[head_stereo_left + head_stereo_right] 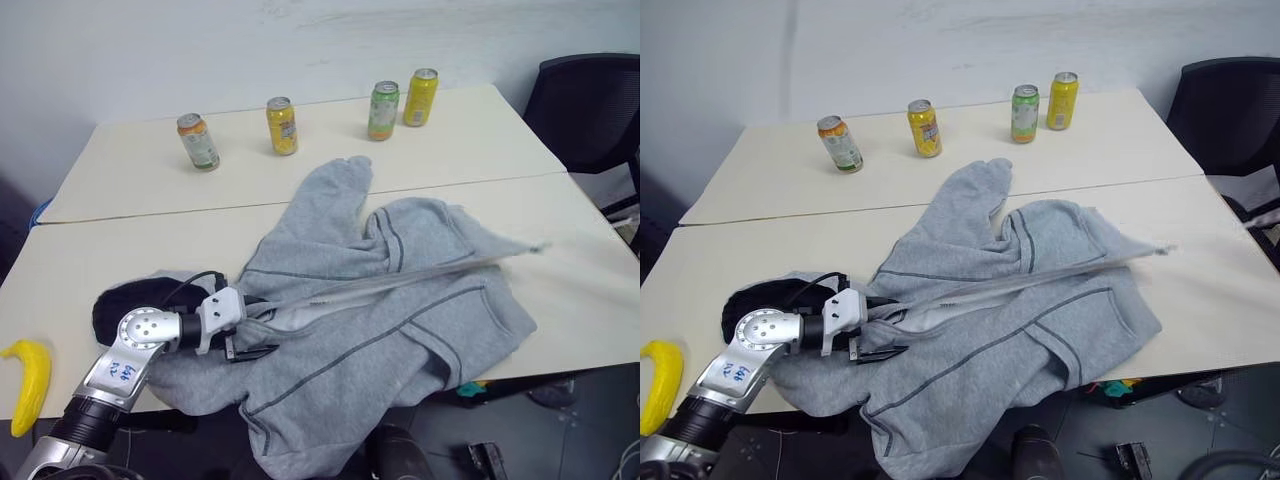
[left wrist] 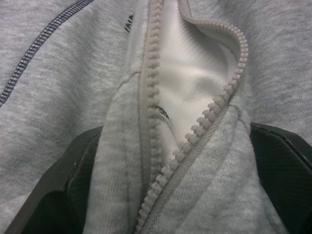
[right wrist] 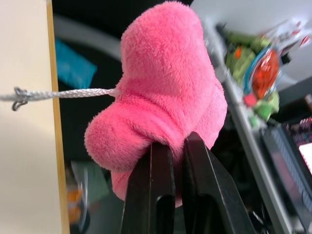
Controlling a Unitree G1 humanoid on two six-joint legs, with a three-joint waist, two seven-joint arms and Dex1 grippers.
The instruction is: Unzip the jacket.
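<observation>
The light-grey jacket (image 1: 400,300) lies spread on the table (image 1: 130,250), a sleeve hanging over the front edge. Its front is pulled into a taut ridge running to a point at the right (image 1: 535,246). My left gripper (image 1: 250,340) is at the jacket's left end beside the dark hood lining (image 1: 130,300). It is shut on a bunch of fabric, with black fingers (image 2: 63,195) on either side. The zipper (image 2: 151,112) teeth stand parted there, showing white lining. My right gripper (image 3: 178,146) is shut on a pink plush toy (image 3: 165,97), from which a white string (image 3: 63,93) runs taut across the table edge.
Several drink cans (image 1: 283,125) stand along the far half of the table. A banana (image 1: 30,385) lies at the front left corner. A black chair (image 1: 590,110) stands at the right. Shelves with clutter (image 3: 258,73) show beyond the plush toy.
</observation>
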